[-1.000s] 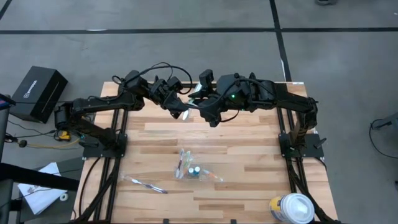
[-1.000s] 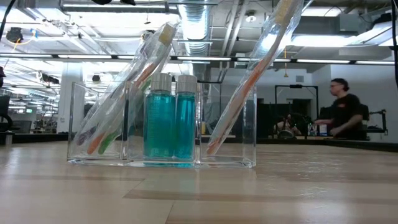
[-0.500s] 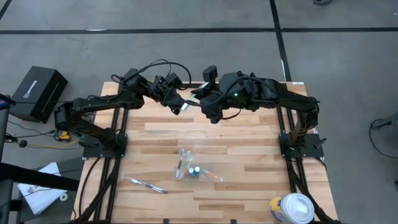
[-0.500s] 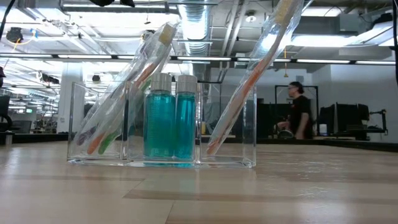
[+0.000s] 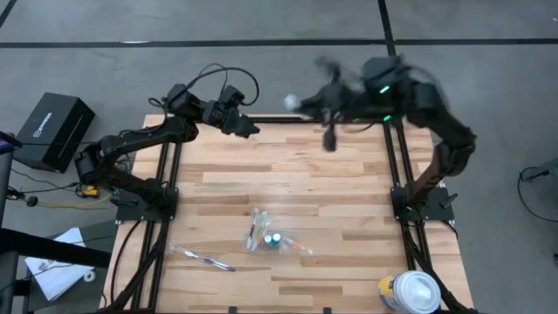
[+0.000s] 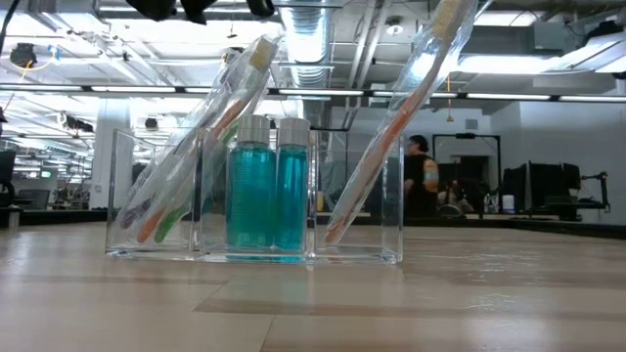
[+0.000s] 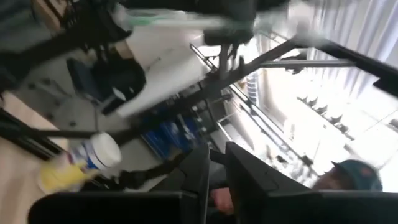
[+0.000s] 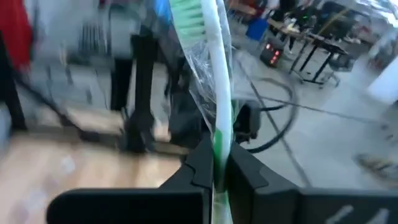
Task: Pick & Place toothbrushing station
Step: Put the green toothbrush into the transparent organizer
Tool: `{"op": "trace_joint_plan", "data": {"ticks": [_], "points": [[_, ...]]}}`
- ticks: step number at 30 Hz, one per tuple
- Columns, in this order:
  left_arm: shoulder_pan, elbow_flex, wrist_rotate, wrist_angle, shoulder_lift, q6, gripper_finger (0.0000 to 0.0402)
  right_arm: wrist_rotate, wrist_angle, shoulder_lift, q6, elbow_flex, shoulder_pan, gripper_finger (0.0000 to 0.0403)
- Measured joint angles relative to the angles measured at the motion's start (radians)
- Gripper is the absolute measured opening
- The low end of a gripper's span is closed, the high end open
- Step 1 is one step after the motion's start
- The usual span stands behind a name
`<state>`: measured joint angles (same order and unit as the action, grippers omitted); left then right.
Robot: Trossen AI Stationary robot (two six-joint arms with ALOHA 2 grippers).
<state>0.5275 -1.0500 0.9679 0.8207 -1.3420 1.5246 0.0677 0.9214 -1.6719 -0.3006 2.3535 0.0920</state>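
Observation:
A clear holder (image 5: 266,237) stands mid-table. In the low view (image 6: 254,196) it has wrapped toothbrushes (image 6: 201,137) leaning in its end compartments and two teal tubes (image 6: 266,181) upright in the middle. Another wrapped toothbrush (image 5: 202,258) lies flat on the table near the front left. My right gripper (image 8: 217,163) is high over the table's far edge (image 5: 330,131), blurred, and shut on a green-and-white wrapped toothbrush (image 8: 208,68). My left gripper (image 5: 251,129) is over the far left edge and empty; its fingers (image 7: 216,168) stand a narrow gap apart. My right gripper pinches the wrapped toothbrush by its handle (image 8: 218,140) between its two fingers. The fingers lie across the handle. The bristle end (image 8: 186,15) sticks out well past the fingertips. The toothbrush is lifted clear of the table.
A round white-lidded canister (image 5: 410,292) stands at the front right corner. A black box (image 5: 54,131) sits on the floor to the left of the table. Bare wood lies between the holder and the far edge. A person (image 6: 421,176) stands in the room behind.
My two grippers were close together over the far middle of the table, around the toothbrush. My right gripper has swung fast up and toward the far right with it. My left gripper has drawn back toward the far left, without the toothbrush. The person behind has walked left.

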Motion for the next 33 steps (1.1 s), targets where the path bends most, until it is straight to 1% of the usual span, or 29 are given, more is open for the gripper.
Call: {"op": "trace_joint_plan", "data": {"ticks": [2, 5, 7, 9, 11, 13, 15, 17, 19, 21, 22, 24, 27, 29, 33], "points": [[0.022, 0.0, 0.008, 0.0, 0.0, -0.05, 0.0048, -0.015, -0.001, 0.042, 0.099, -0.011, 0.019, 0.0011], [0.046, 0.0, 0.012, -0.002, 0.0, -0.122, 0.0048, 0.004, -0.004, 0.106, 0.212, -0.057, 0.018, 0.0011], [0.056, 0.0, 0.033, -0.004, 0.0, -0.159, 0.0048, 0.06, -0.016, 0.16, 0.294, -0.123, -0.006, 0.0011], [0.065, 0.0, 0.063, -0.009, 0.0, -0.184, 0.0048, 0.161, -0.065, 0.226, 0.369, -0.225, -0.057, 0.0011], [0.065, 0.0, 0.082, -0.01, 0.0, -0.189, 0.0048, 0.29, -0.153, 0.302, 0.448, -0.367, -0.128, 0.0011], [0.063, 0.0, 0.088, -0.01, 0.0, -0.192, 0.0048, 0.444, -0.296, 0.379, 0.529, -0.543, -0.214, 0.0011], [0.06, 0.0, 0.096, -0.01, 0.0, -0.212, 0.0048, 0.626, -0.472, 0.454, 0.593, -0.74, -0.318, 0.0011], [0.059, 0.0, 0.096, -0.01, 0.0, -0.243, 0.0048, 0.836, -0.695, 0.515, 0.65, -0.952, -0.427, 0.0011], [0.059, 0.0, 0.086, -0.011, 0.001, -0.281, 0.0048, 1.033, -0.948, 0.545, 0.665, -1.146, -0.539, 0.0011], [0.059, 0.0, 0.076, -0.011, 0.001, -0.315, 0.0048, 1.217, -1.217, 0.529, 0.651, -1.304, -0.631, 0.0011], [0.059, 0.0, 0.074, -0.012, 0.001, -0.327, 0.0048, 1.279, -1.329, 0.506, 0.632, -1.36, -0.662, 0.0011], [0.059, 0.0, 0.07, -0.013, 0.001, -0.343, 0.0048, 1.353, -1.518, 0.443, 0.605, -1.434, -0.693, 0.0011], [0.059, 0.0, 0.07, -0.013, 0.001, -0.346, 0.0048, 1.375, -1.679, 0.358, 0.575, -1.464, -0.706, 0.0011], [0.059, 0.0, 0.07, -0.013, 0.001, -0.346, 0.0048, 1.37, -1.727, 0.311, 0.586, -1.463, -0.706, 0.0011], [0.062, 0.0, 0.07, -0.013, 0.001, -0.346, 0.0048, 1.347, -1.712, 0.223, 0.723, -1.464, -0.733, 0.0011]]}}
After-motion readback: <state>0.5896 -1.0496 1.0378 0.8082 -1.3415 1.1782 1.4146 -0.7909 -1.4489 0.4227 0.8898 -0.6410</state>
